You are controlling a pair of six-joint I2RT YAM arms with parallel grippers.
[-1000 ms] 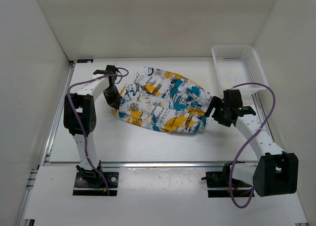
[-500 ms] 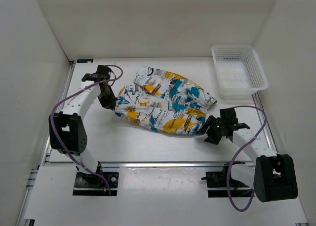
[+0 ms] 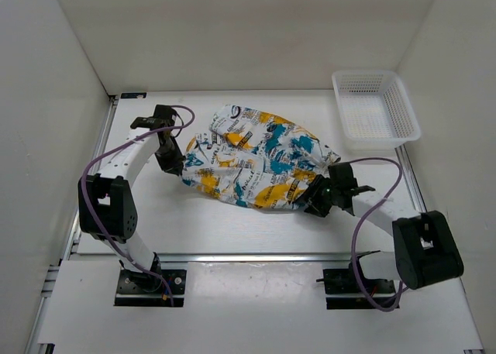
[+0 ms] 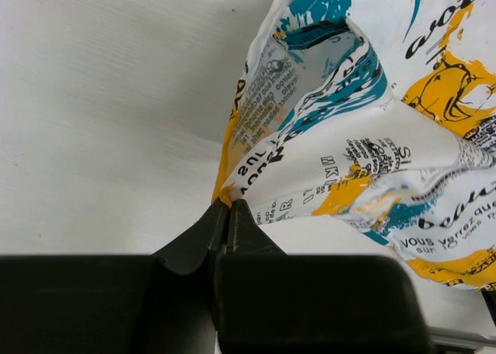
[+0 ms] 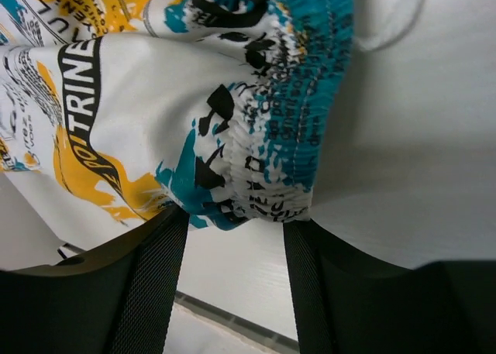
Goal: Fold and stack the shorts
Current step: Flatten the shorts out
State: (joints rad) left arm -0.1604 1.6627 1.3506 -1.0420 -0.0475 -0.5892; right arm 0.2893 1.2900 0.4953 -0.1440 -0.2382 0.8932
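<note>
The shorts (image 3: 252,162) lie rumpled across the middle of the table (image 3: 194,222), a little to the far side. They are white cloth splashed with yellow-orange and teal patches and black lettering. At their left edge the left gripper (image 4: 225,214) is pinched tight on a corner of the fabric. At their near right end the right gripper (image 5: 235,219) stands partly open, the gathered elastic waistband (image 5: 291,137) sitting between its jaws.
</note>
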